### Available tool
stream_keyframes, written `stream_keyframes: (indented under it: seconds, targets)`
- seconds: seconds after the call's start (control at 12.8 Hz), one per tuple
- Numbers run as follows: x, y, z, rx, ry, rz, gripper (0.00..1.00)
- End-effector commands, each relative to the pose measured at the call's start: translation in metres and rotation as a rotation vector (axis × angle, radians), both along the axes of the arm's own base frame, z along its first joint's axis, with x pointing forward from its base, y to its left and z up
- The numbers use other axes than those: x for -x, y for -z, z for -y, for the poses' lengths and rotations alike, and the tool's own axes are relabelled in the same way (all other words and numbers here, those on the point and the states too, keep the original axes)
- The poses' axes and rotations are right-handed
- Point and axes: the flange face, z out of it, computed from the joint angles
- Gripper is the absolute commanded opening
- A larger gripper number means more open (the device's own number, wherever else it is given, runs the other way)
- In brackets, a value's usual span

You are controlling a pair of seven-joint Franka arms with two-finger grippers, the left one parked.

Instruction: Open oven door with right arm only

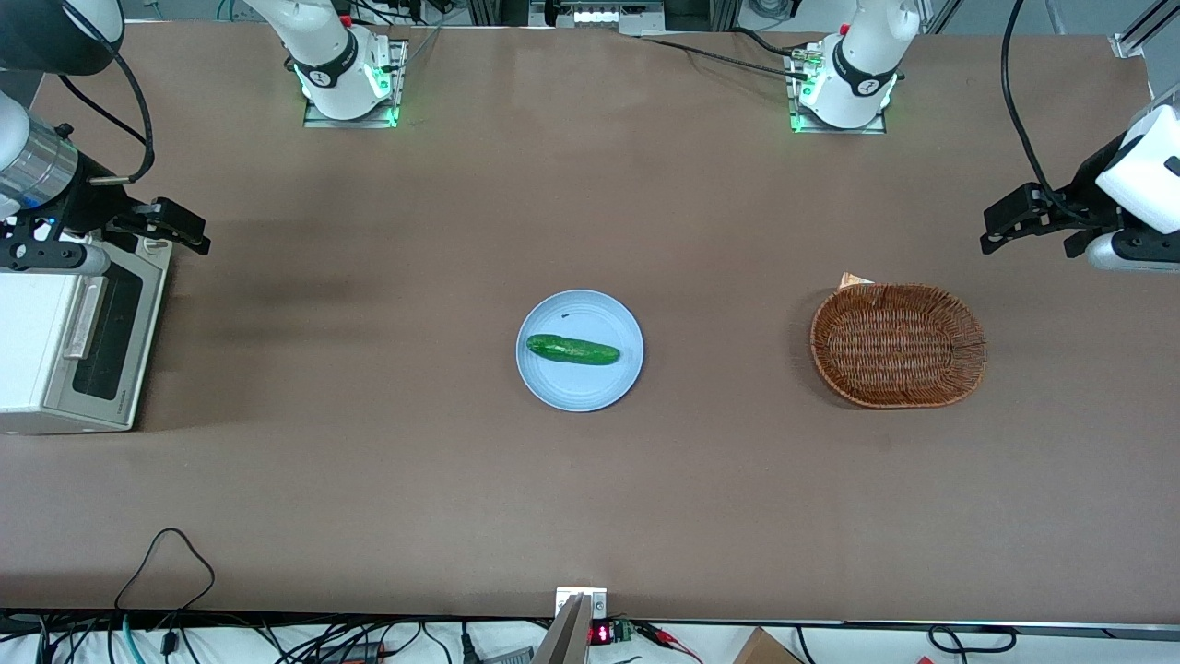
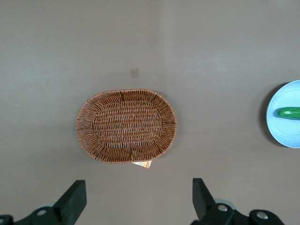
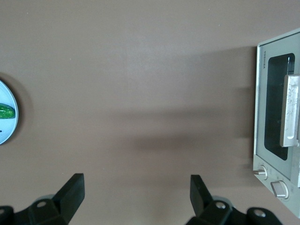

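Observation:
The white toaster oven point(image 1: 32, 346) stands at the working arm's end of the table. Its silver-grey oven door point(image 1: 111, 337) with dark glass and a silver bar handle point(image 1: 83, 316) looks shut against the body. The door point(image 3: 274, 108), the handle point(image 3: 290, 110) and two knobs point(image 3: 262, 172) also show in the right wrist view. My right arm's gripper point(image 1: 189, 231) hangs above the table in front of the oven, at the end of the door farther from the front camera. Its fingers point(image 3: 75, 185) are spread wide and hold nothing. The gripper point(image 3: 136, 183) is apart from the door and handle.
A light blue plate point(image 1: 590, 387) with a green cucumber point(image 1: 572, 349) lies at the table's middle. A brown wicker basket point(image 1: 899, 345) sits toward the parked arm's end. Cables point(image 1: 166, 553) lie at the table edge nearest the front camera.

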Motion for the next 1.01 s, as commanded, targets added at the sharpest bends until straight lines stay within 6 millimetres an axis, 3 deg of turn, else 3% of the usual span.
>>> stream_keyframes:
  seconds: [0.0, 0.93]
  targets:
    - [-0.0020, -0.0059, 0.0001, -0.018, -0.006, -0.003, 1.00]
    - [0.0007, -0.0020, 0.0029, -0.015, -0.006, -0.049, 1.00]
